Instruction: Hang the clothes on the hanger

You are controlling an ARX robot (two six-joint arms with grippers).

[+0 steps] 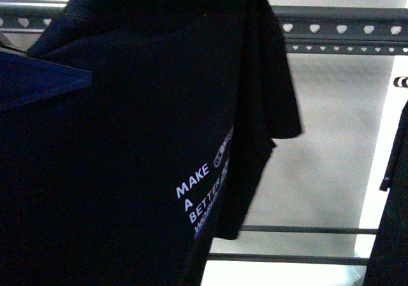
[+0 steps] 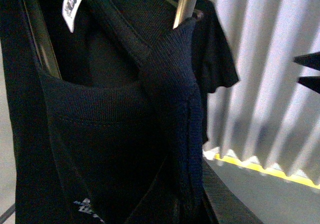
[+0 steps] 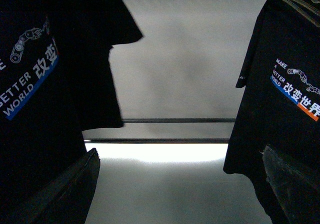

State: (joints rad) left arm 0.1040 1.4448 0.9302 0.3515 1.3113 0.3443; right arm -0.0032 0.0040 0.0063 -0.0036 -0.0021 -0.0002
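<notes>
Black cotton fills the left and middle of the front view: the T-shirt (image 1: 127,139) hangs high, its shoulders level with or just above the top rail of the rack (image 1: 344,28), its white lettering low on the right side. The left wrist view sits tight against the collar (image 2: 95,99), with a white label (image 2: 72,4) above it and the shiny rod of a thin wire hanger (image 2: 184,4) going into the neck. The shirt therefore looks dressed on its hanger and lifted to the rail. No picture shows whether the hook is over the rail, so seating it and letting go appear to be what remains. The left hand is buried in cloth apart from what looks like one dark finger (image 2: 227,199); I cannot tell whether it is pinching anything. Further right, the sleeve (image 1: 280,107) ends in a loose hem below the rail's heart-shaped holes. Beyond it lies an open gap with only pale wall and two thin cross bars (image 1: 299,230) low down. The right hand (image 3: 178,151) points into this gap, its fingers (image 3: 65,194) spread wide with nothing between them. At the far right a second shirt (image 3: 285,84) already hangs, closing off that side, so the free room lies between the two garments.
</notes>
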